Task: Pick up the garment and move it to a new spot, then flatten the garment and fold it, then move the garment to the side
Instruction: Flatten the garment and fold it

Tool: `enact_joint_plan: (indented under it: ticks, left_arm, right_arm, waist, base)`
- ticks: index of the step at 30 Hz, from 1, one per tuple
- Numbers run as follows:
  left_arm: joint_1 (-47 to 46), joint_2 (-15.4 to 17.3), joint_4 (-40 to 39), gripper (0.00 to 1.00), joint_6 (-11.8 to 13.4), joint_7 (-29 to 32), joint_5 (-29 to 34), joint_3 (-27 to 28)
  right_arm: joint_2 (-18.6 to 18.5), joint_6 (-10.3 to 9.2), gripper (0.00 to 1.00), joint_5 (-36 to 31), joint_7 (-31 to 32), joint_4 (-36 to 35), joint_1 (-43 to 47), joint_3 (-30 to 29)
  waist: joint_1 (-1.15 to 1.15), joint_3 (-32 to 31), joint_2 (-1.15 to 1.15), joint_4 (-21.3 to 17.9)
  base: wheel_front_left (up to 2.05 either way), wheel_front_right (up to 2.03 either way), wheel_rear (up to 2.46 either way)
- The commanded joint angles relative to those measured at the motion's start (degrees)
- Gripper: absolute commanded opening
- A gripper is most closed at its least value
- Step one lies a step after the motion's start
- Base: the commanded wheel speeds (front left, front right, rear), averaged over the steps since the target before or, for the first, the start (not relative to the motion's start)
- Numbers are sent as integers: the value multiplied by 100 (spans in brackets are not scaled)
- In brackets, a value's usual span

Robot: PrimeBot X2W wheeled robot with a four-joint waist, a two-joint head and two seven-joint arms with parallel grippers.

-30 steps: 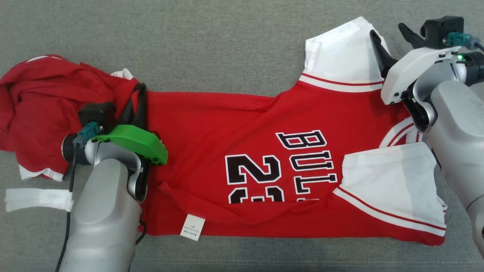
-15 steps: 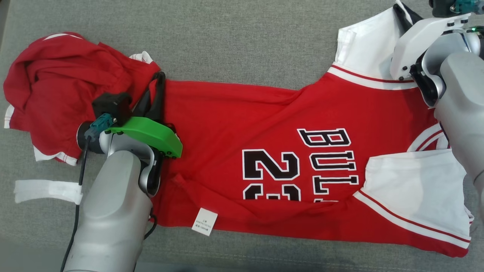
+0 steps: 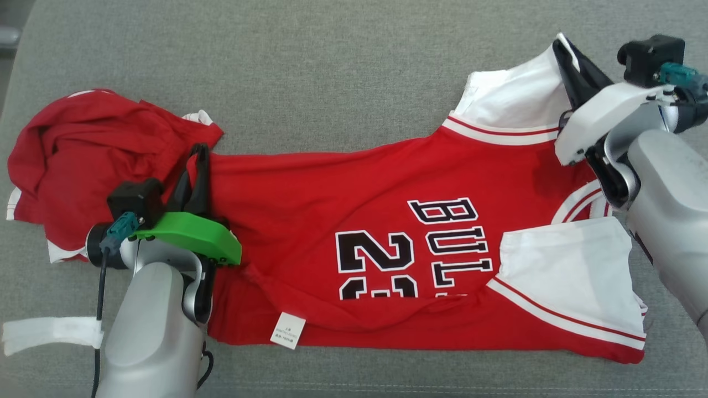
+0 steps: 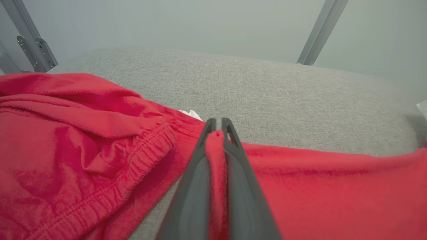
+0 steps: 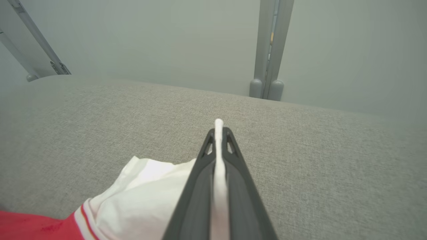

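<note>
Garment (image 3: 387,182), a red jersey with white sleeves, lies spread flat on the grey cloth-covered counter (image 3: 332,66). It is stretched between the two pincers, with its black-and-white lettering (image 3: 453,240) face up.

The left pincer (image 3: 198,150) is clamped on the jersey's red hem edge. In its wrist view a ridge of red cloth is squeezed between the closed fingers (image 4: 196,173) right up to the tips.

The right pincer (image 3: 560,47) is pressed together on the outer edge of the far sleeve (image 3: 514,99). In its wrist view a thin white fold stands between the fingers (image 5: 196,186) and pokes out just past their tips. The rest of that sleeve spreads away on the fingers' left side.

The near sleeve (image 3: 564,271) lies flat over the jersey's body, beside the right forearm and well back from the right pincer's tips. A white label (image 3: 287,330) sticks out of the jersey's near edge, behind the left pincer and just beside its forearm.

A heap of red cloth (image 3: 83,149) with an elastic band lies crumpled just beside the left pincer, on the side away from the right pincer. A white strip (image 3: 50,334) lies on the counter behind the left pincer, on the outer side of its forearm. Pale metal struts (image 5: 270,50) rise beyond the counter's far edge, ahead of the right pincer.
</note>
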Motion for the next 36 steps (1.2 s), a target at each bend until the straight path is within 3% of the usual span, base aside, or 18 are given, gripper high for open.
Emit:
enact_joint_plan:
  ticks: [1,9,15,35,36]
  left_arm:
    - [246,33,-136,0,-22,-2,102,105]
    - [956,32,-455,0,-60,-1,313,341]
    - [1387,100,-550,0,-62,-2,281,299]
    - [2278,49,-376,0,-61,-2,319,389]
    - [2304,45,-325,7,-61,-2,321,407]
  right_arm:
    - [-161,-8,0,152,-43,-373,389,13]
    - [-341,-8,0,182,-40,-1799,2070,-627]
    - [-253,-9,0,32,-41,-2247,2863,-886]
    - [205,-8,0,-218,-42,-2108,4146,-1285]
    - [222,-9,0,-212,-42,-2058,4180,-1319]
  waist:
    - [0,-444,0,-296]
    - [0,-898,0,-584]
    - [0,-1077,0,-738]
    - [0,-1487,0,-745]
    - [0,-1493,0,-752]
  base:
    - [0,0,0]
    - [0,0,0]
    - [0,0,0]
    - [0,0,0]
    - [0,0,0]
